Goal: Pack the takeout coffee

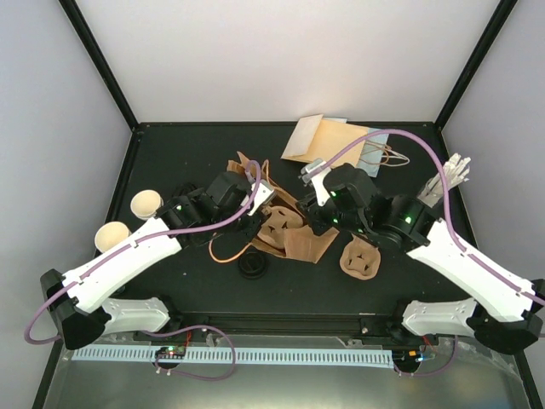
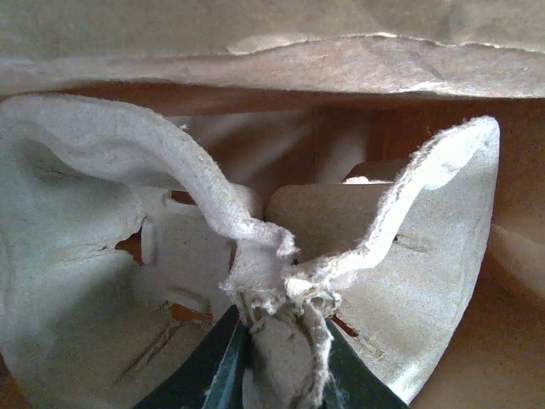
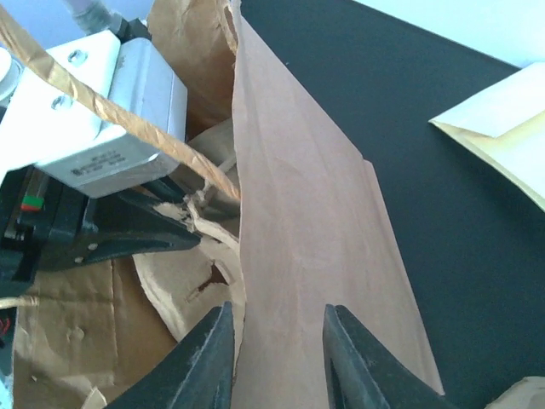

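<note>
Two cream-white takeout coffee cups (image 1: pixel 146 203) (image 1: pixel 111 236) stand upright at the table's left edge, beside the left arm and touched by nothing. A brown pulp cup carrier (image 2: pixel 400 256) sits inside the mouth of a brown paper bag (image 3: pixel 306 239) lying mid-table. My left gripper (image 2: pixel 281 336) is shut on the carrier's frayed rim; in the top view it (image 1: pixel 264 206) reaches into the bag. My right gripper (image 3: pixel 277 328) is open, its fingers either side of the bag's upper wall; in the top view it (image 1: pixel 313 215) is at the bag's right side.
A second pulp carrier (image 1: pixel 360 258) lies right of the bag. A black lid (image 1: pixel 252 268) rests near the front. Envelopes (image 1: pixel 328 141) lie at the back, white cutlery (image 1: pixel 451 177) at the right. The bag's string handles (image 1: pixel 226 254) trail on the table.
</note>
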{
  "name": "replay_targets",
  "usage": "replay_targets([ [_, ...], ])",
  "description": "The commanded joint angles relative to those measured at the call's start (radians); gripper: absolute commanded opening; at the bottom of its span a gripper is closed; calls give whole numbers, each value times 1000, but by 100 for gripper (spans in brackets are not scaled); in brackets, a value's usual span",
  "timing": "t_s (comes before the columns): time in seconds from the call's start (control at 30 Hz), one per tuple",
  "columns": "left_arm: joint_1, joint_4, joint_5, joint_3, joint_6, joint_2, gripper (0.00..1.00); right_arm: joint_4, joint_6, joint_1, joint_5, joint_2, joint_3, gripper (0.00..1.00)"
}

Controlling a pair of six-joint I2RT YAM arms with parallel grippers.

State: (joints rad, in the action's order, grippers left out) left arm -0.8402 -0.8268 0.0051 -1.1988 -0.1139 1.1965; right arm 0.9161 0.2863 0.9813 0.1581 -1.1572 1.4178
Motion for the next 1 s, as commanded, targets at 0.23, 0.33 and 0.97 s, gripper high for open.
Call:
replay_targets([
  [0.23, -8, 52, 25, -2, -23, -6, 16, 69, -160, -3, 42, -157, 192, 39],
  [0.33, -9, 53, 25, -2, -23, -6, 16, 61, -188, -3, 43, -184, 208, 39],
  [0.97, -8, 39, 26, 14, -24, -8, 16, -63, -255, -2, 153, -214, 208, 12],
])
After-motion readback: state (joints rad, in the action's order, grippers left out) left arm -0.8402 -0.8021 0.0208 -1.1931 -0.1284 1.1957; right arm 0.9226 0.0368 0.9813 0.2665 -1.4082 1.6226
